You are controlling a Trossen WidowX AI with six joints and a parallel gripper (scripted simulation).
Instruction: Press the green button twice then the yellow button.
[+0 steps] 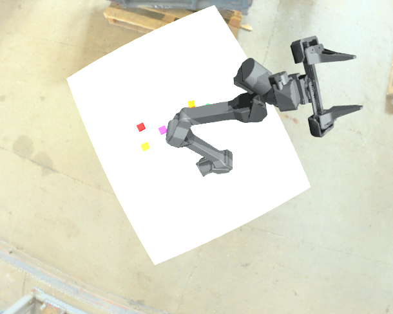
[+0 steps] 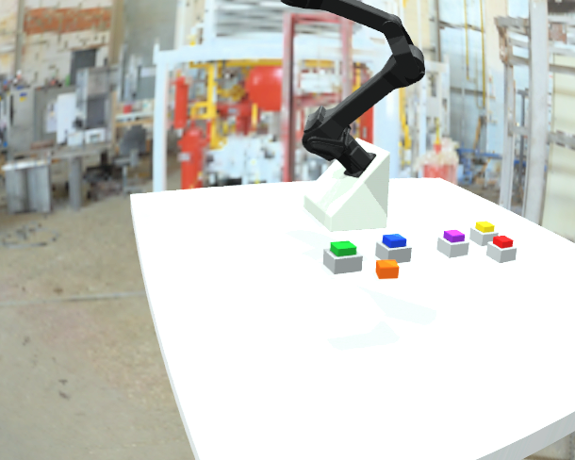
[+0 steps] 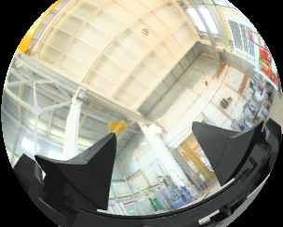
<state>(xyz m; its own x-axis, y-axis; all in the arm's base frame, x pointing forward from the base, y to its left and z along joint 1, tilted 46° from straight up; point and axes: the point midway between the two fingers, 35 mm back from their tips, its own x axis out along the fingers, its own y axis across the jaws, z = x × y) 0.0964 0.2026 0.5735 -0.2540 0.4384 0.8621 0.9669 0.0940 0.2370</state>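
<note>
Gripper (image 1: 359, 82) spread wide, holding nothing, raised high and aimed at the ceiling. Green button (image 2: 343, 248) sits left of the blue button (image 2: 394, 239). I'd narrow the fingers first, then drop straight down, avoiding the orange block (image 2: 386, 268).

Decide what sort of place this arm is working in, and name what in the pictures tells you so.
Most likely a factory or industrial hall: red tanks and yellow pipework behind the white table, a worn concrete floor with a wooden pallet, and a high steel-framed roof.
</note>
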